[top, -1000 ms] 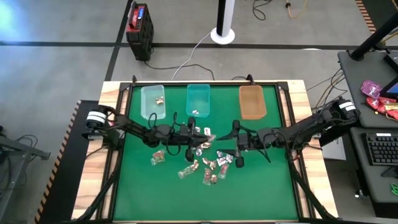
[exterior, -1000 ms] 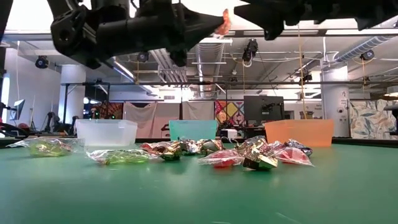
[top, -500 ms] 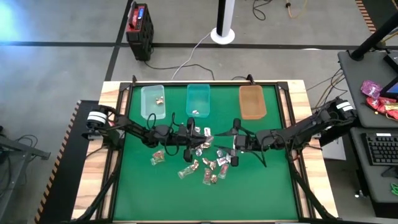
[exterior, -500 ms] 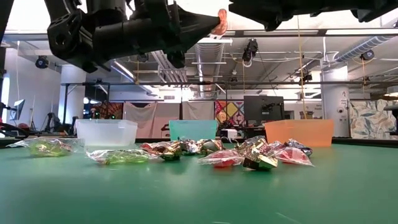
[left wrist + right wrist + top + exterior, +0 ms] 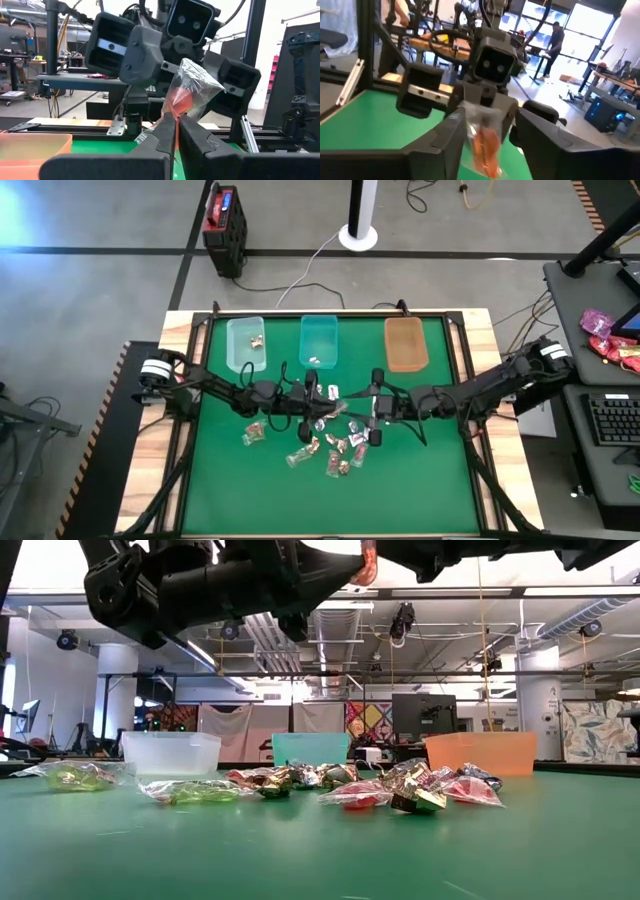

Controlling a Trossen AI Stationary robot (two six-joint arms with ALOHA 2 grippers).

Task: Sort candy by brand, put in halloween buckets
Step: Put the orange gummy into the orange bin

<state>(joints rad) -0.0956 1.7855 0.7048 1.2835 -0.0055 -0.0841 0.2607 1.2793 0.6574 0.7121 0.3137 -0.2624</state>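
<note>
— What does the left gripper [image 5: 174, 131] have?

— Its two fingers are pressed together on one red candy in a clear wrapper [image 5: 187, 92], raised above the mat. The wrapper's twisted top sticks out just past the fingertips.

— And the right gripper [image 5: 485, 131]?

— It faces the left one head-on. Its fingers [image 5: 451, 134] stand apart on either side of that same sweet, one on each flank of the wrapper, not visibly pinching it. In the high view both grippers meet over the middle of the green mat [image 5: 420, 480].

— Where is the rest of the candy?

— A loose candy pile [image 5: 335, 442] lies on the mat directly below and just beside the two sets of fingertips, with one green-wrapped piece [image 5: 70, 776] off on the left arm's side.

— The buckets?

— All three sit in a row beyond the fingertips, at the mat's far edge: the pale clear-green bucket [image 5: 245, 344], the teal bucket [image 5: 319, 340] and the orange bucket [image 5: 405, 344]. The first two each hold a piece or two; the orange one looks empty
</note>
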